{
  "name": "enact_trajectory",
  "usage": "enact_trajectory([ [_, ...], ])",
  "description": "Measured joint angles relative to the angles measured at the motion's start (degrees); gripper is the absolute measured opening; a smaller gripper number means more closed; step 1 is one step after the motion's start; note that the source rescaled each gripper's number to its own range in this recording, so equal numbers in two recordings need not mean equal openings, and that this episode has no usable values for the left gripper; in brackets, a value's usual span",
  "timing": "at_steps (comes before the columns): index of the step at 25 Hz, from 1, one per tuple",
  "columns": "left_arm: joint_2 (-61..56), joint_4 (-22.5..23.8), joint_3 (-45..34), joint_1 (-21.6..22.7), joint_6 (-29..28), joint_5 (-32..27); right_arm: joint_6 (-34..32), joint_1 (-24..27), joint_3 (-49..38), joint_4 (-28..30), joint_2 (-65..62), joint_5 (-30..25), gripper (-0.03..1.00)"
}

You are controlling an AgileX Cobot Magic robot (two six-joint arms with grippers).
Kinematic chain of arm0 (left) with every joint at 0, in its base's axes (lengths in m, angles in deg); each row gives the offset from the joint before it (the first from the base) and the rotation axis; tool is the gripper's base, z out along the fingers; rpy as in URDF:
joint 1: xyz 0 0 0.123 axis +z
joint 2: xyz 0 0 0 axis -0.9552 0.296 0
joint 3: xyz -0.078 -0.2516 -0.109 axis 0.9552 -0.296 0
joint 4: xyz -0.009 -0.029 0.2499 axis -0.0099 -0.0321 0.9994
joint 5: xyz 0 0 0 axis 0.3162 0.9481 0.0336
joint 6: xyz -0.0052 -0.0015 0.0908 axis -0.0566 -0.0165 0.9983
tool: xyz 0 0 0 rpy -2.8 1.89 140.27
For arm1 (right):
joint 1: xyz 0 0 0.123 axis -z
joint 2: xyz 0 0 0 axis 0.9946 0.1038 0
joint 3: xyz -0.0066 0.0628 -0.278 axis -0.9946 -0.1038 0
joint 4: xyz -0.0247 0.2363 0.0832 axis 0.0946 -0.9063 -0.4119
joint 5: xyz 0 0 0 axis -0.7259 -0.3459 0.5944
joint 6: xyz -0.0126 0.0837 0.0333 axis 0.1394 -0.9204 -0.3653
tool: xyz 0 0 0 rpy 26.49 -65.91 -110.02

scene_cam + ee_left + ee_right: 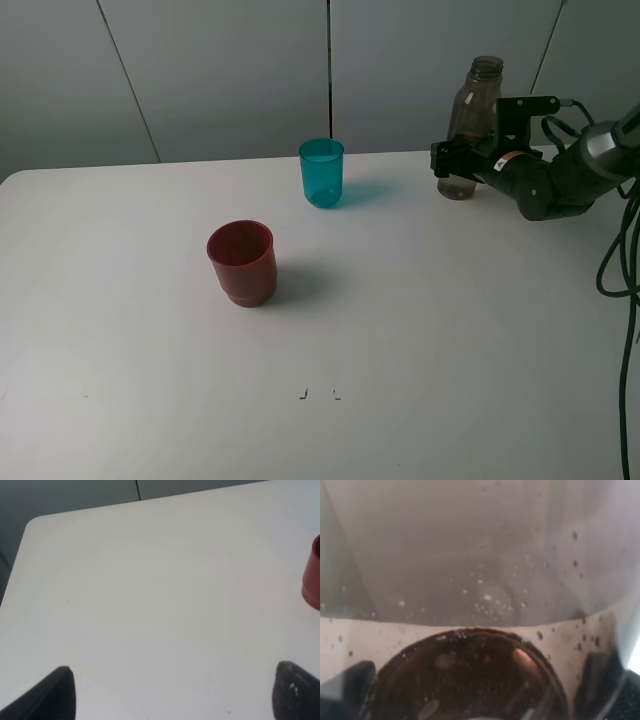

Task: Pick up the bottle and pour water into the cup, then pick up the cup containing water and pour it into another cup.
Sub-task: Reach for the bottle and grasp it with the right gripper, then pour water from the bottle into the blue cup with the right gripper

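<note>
The smoky grey-brown bottle [480, 95] stands upright on the table at the back right. My right gripper [455, 162] is around its lower part with a jaw on each side, still spread wide. In the right wrist view the bottle [470, 580] fills the picture between the dark fingertips [350, 682]. The teal cup [321, 172] stands upright left of the bottle. The red cup [241, 262] stands nearer the front and left; its edge shows in the left wrist view [312, 577]. My left gripper [172, 695] is open and empty over bare table.
The white table [450, 350] has two small dark marks [318, 394] near the front middle. A grey wall stands behind the table. Black cables [625, 280] hang at the right edge beside the right arm.
</note>
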State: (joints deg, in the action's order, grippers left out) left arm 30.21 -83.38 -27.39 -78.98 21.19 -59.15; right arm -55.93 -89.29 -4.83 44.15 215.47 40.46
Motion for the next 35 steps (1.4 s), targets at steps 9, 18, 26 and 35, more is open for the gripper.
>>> enact_trajectory([
  [9, 0.00, 0.00, 0.00, 0.00, 0.00, 0.00, -0.10, 0.00, 0.04, 0.00, 0.00, 0.00, 0.50],
  [18, 0.00, 0.00, 0.00, 0.00, 0.00, 0.00, -0.14, -0.12, 0.27, 0.59, 0.00, -0.10, 0.01],
  [26, 0.00, 0.00, 0.00, 0.00, 0.39, 0.00, -0.44, -0.12, 0.31, 0.98, -1.58, -2.98, 0.01],
  [35, 0.00, 0.00, 0.00, 0.00, 0.00, 0.00, 1.62, -2.72, 0.21, 2.08, -8.66, -4.66, 0.01],
])
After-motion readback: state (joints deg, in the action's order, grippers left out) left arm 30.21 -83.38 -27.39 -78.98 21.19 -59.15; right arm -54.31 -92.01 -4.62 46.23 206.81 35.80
